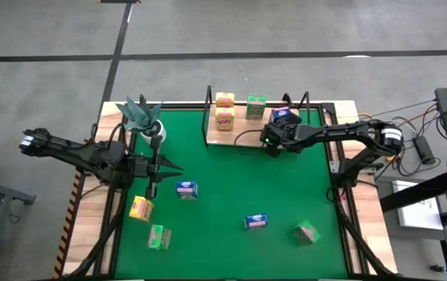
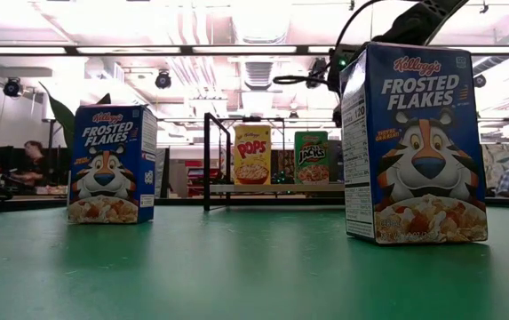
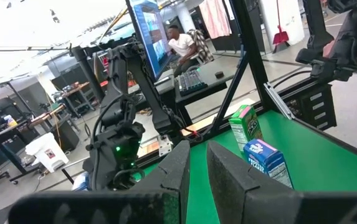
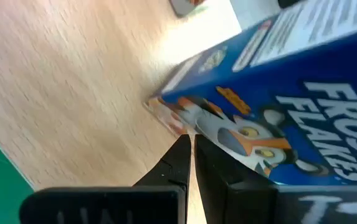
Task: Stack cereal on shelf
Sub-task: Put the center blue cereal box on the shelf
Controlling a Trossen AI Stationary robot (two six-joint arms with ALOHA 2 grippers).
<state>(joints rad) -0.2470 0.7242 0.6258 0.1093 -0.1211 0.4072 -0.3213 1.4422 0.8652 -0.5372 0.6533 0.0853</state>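
Observation:
The shelf [image 1: 243, 139] stands at the mat's far edge. On its board stand two yellow cereal boxes [image 1: 225, 109], a green one [image 1: 256, 108] and a blue one [image 1: 283, 117]. My right gripper [image 1: 274, 142] is shut just in front of that blue box [image 4: 278, 106], pointing down at a slant over the board [image 4: 72, 74]. On the mat rest two blue boxes [image 1: 186, 190] [image 1: 256, 222], two green ones [image 1: 159, 236] [image 1: 306, 232] and a yellow one [image 1: 141, 208]. My left gripper [image 1: 172, 168] hovers level at the mat's left, fingers together and holding nothing. My right gripper's shut fingertips [image 4: 184, 146] stand at the lower edge of the blue box's printed face [image 4: 222, 127], near a bottom corner. They come slanting down from the near side. Whether they touch the box I cannot tell. The box rests on the shelf board.
A white pot with a teal plant [image 1: 143, 115] stands at the far left corner, beside my left arm. The shelf's black wire posts [image 1: 208, 97] rise around the board. In the low view a blue box [image 2: 414, 147] stands close and hides much of my right arm.

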